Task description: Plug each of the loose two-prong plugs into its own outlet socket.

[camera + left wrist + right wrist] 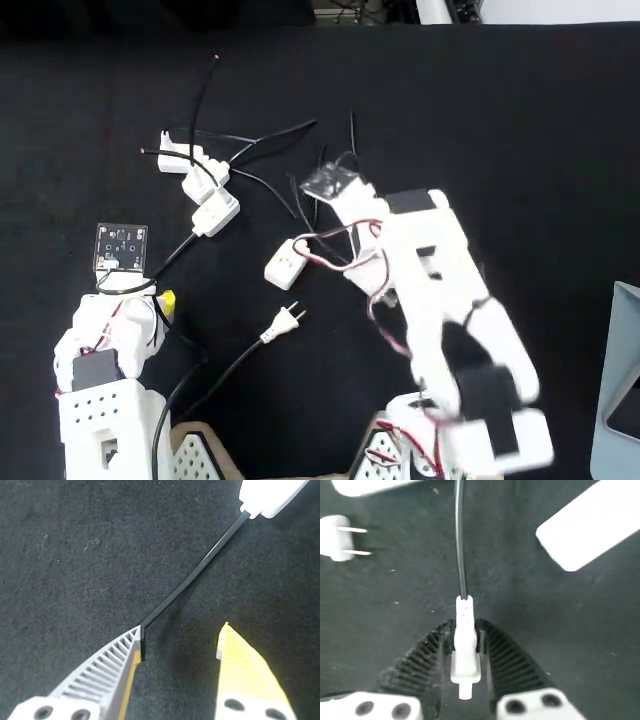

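Tabletop: right pincer grips apparent plug.

Right fingers clamped (left fingers spread apart).

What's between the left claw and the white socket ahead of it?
Just the black cable from the socket, on bare mat; left wrist view shows it.

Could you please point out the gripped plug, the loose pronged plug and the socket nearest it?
gripped plug [465, 647], right wrist view, white body.
loose plug [282, 325], high view, white body.
socket [286, 263], high view, top face middle.
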Robot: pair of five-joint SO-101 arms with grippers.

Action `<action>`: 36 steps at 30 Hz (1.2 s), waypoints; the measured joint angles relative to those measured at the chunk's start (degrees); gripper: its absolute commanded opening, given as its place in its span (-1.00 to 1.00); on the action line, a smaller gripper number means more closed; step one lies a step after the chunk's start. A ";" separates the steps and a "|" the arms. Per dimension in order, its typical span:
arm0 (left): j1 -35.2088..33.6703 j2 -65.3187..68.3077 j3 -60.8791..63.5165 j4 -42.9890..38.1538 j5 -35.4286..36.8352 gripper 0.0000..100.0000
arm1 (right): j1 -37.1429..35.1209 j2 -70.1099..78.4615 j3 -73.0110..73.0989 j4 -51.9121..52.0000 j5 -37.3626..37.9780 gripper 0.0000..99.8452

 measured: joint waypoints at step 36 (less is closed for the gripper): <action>20.22 1.85 -32.00 17.58 2.81 -0.51 | 12.22 -57.93 41.05 -49.93 -44.92 -0.98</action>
